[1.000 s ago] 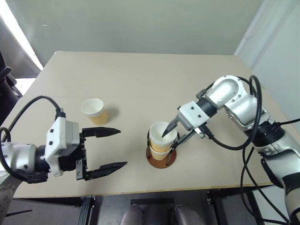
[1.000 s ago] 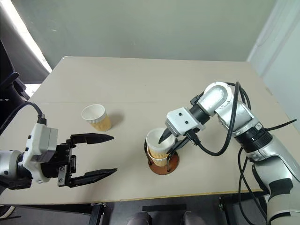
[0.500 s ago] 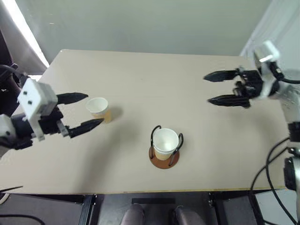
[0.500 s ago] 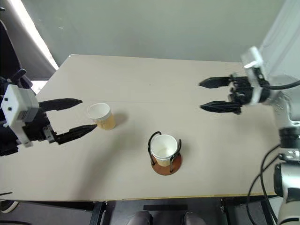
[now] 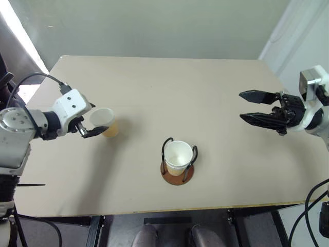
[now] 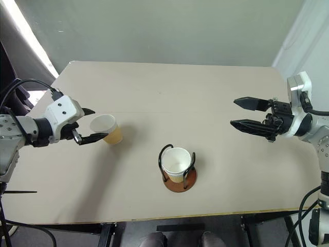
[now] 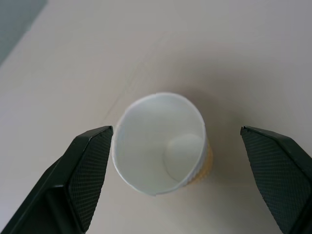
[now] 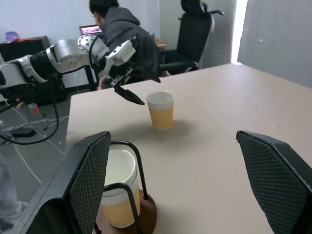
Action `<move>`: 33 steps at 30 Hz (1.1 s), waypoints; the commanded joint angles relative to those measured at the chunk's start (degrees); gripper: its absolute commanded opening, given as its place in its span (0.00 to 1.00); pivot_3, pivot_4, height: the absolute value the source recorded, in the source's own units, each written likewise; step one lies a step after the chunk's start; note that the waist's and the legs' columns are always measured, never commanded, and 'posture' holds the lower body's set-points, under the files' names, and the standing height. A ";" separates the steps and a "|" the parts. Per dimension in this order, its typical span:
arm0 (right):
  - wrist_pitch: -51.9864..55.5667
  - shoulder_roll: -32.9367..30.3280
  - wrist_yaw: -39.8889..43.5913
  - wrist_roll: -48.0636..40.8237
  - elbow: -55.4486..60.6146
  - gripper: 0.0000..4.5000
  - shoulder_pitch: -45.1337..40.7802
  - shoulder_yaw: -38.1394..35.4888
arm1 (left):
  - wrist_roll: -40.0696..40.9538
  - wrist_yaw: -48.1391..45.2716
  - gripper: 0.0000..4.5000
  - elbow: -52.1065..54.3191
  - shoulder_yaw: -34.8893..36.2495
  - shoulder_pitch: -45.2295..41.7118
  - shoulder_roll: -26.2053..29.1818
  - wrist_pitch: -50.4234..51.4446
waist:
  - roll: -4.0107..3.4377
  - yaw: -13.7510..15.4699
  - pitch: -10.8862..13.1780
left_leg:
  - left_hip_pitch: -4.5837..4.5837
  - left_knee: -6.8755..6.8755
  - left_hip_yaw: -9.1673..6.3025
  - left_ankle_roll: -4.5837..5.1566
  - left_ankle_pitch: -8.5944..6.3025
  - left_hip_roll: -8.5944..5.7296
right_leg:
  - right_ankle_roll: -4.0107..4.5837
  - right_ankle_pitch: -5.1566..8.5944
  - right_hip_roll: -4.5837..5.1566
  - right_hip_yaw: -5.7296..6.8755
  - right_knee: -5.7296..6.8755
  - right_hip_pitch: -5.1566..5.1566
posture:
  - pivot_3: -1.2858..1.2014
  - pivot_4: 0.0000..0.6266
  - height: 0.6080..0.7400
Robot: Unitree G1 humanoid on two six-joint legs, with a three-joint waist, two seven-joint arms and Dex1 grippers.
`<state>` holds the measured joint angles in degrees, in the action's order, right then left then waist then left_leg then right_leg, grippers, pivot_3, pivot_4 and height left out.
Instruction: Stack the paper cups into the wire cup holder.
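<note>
Tan paper marks the lone cup [image 5: 105, 122] standing upright on the left part of the beige counter [image 5: 164, 87] in the left eye view. The left gripper [image 5: 96, 121] reaches in from the left, its jaws wide but still short of and above that cup, not closed on it. Near the counter's front middle, the wire cup holder [image 5: 177, 170] carries the stacked cups [image 5: 178, 156] between its black loops. The right gripper [image 5: 253, 106] hovers over the right side, well apart from the holder, jaws wide and holding nothing.

The left wrist view looks down into the lone cup's white inside, which shows beyond the two black fingers [image 7: 85, 170]; neither of them touches the rim yet.

The right wrist view shows the holder, the lone cup beyond it, and a seated person [image 8: 124, 39] past the counter.
</note>
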<state>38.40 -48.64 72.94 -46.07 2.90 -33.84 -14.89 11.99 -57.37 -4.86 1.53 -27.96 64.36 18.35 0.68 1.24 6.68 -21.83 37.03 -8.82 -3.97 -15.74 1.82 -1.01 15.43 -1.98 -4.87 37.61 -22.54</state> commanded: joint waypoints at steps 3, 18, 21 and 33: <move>-0.52 -1.92 -1.23 -0.71 3.22 0.92 0.99 -2.73 | -2.77 -3.26 1.00 -0.39 -2.51 -1.29 -0.79 -2.28 | 0.00 -0.01 0.00 | -0.03 0.00 -0.03 0.01 0.00 0.00 | -0.04 -0.01 0.00 0.02 -0.04 0.00 | 0.52 0.24 1.00; -1.23 -5.41 -0.56 -2.78 12.78 0.93 8.06 -4.36 | -10.11 -3.79 0.01 -8.75 -5.87 -7.53 -5.07 -7.30 | 0.04 0.17 -0.03 | -0.07 0.06 -0.04 0.07 0.02 -0.03 | -0.21 -0.01 0.01 0.00 -0.12 0.03 | 0.52 0.24 1.00; -1.00 -5.07 -1.45 -3.64 13.40 0.93 8.02 -4.60 | -9.67 -5.09 0.01 -8.79 -5.66 -7.83 -5.28 -7.40 | 0.08 0.12 -0.05 | -0.07 0.08 -0.04 0.08 0.02 -0.04 | -0.24 0.00 0.01 0.00 -0.13 0.06 | 0.52 0.24 1.00; 6.52 -8.81 -0.71 -18.06 21.05 0.93 9.92 -9.96 | 16.28 -25.73 0.01 3.34 0.15 -25.18 -6.99 7.84 | 0.16 1.16 -0.06 | -0.16 0.17 -0.07 0.15 0.01 -0.10 | -0.38 -0.01 0.02 0.01 -0.27 0.12 | 0.52 0.24 1.00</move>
<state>43.25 -55.59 70.72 -59.74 19.32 -23.98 -21.87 22.44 -78.65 -5.27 -0.71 -50.02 57.26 23.41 0.84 2.40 6.61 -22.11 37.19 -8.84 -3.82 -15.73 1.68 -1.42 15.43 -1.96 -4.84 37.28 -22.45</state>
